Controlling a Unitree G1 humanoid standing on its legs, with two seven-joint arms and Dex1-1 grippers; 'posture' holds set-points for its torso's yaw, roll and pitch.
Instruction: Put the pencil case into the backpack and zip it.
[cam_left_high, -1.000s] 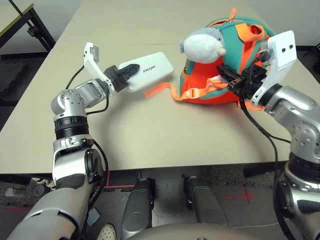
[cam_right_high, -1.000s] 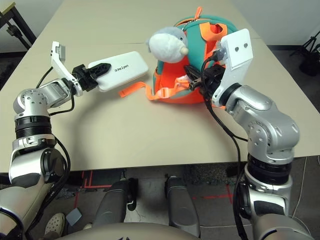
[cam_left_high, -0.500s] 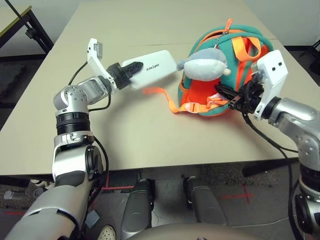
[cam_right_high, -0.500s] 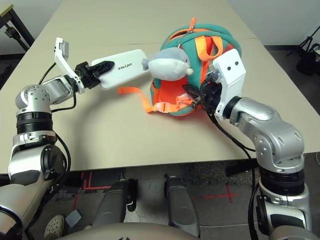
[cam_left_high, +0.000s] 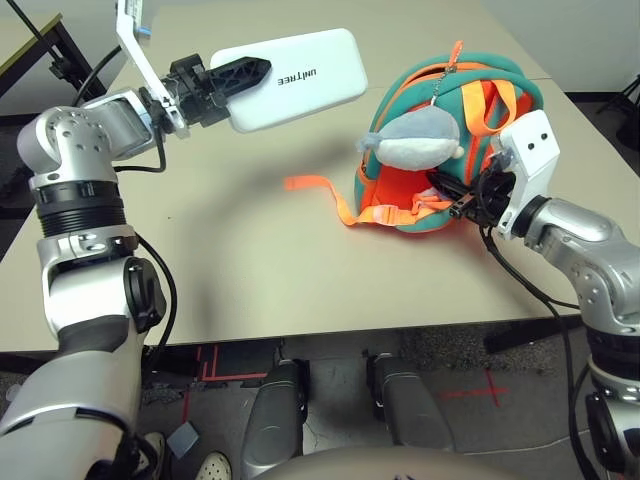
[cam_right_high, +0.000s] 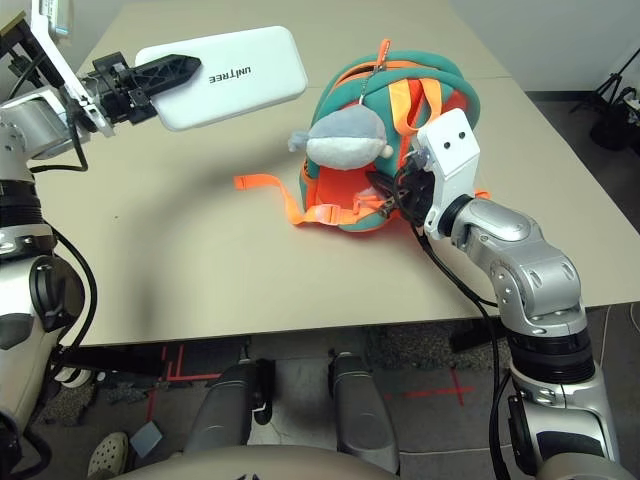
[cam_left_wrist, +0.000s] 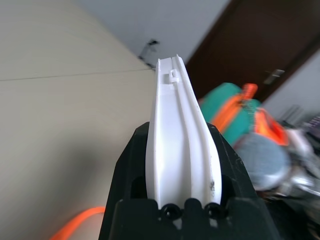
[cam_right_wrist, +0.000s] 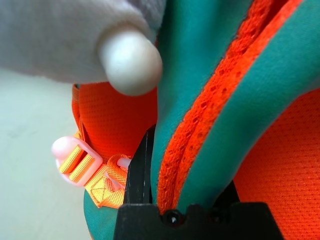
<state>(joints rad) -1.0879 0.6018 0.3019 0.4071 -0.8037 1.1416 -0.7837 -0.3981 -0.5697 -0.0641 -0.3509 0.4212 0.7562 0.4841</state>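
Pinched by one end in the left claw (cam_left_high: 262, 69), upper left of the frame and clear of the worktop (cam_left_high: 260, 265), apparently for carrying to the backpack (cam_left_high: 398, 182), right of centre, its trim clamped in the right claw (cam_left_high: 438, 182), likely for steadiness: the case (cam_left_high: 320, 82).

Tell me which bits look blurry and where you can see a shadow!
Left wrist view: the orange and teal fabric backpack and grey-and-white plush toy are blurry, while the white plastic pencil case looks sharper. Left eye view: a soft, dim shadow lies on the beige table.
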